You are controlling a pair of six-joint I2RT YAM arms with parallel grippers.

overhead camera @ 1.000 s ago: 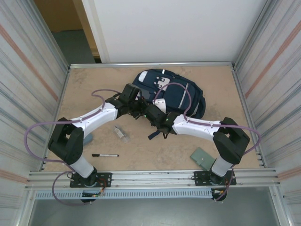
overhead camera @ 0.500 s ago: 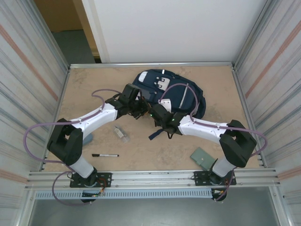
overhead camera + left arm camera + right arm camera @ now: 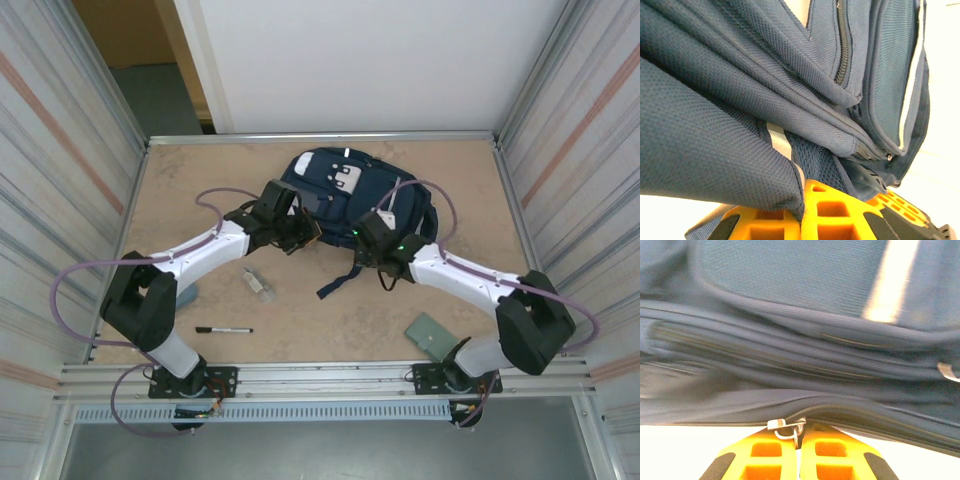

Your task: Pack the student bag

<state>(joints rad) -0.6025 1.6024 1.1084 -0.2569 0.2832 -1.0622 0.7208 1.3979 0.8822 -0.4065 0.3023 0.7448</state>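
Observation:
The student bag (image 3: pixel 352 192), navy with pale stripes, lies flat at the back middle of the table. My left gripper (image 3: pixel 307 233) is at its near left edge. In the left wrist view the left gripper (image 3: pixel 804 189) is shut on a fold of the bag's fabric (image 3: pixel 715 125). My right gripper (image 3: pixel 366 238) is at the bag's near edge, right of the left one. Seen from the right wrist, the right gripper (image 3: pixel 800 434) is shut on a metal zipper pull (image 3: pixel 784 425) under the bag's seam (image 3: pixel 790 285). A dark strap (image 3: pixel 340 280) trails onto the table.
A small clear item (image 3: pixel 257 283) and a black marker (image 3: pixel 224 329) lie near the left arm. A blue object (image 3: pixel 188 293) sits beside that arm's elbow. A grey-green flat pad (image 3: pixel 432 334) lies at the front right. Metal walls close in both sides.
My right gripper closed on the zipper pull and moved right along the bag's near edge. The left gripper kept its hold on the fabric and stayed put.

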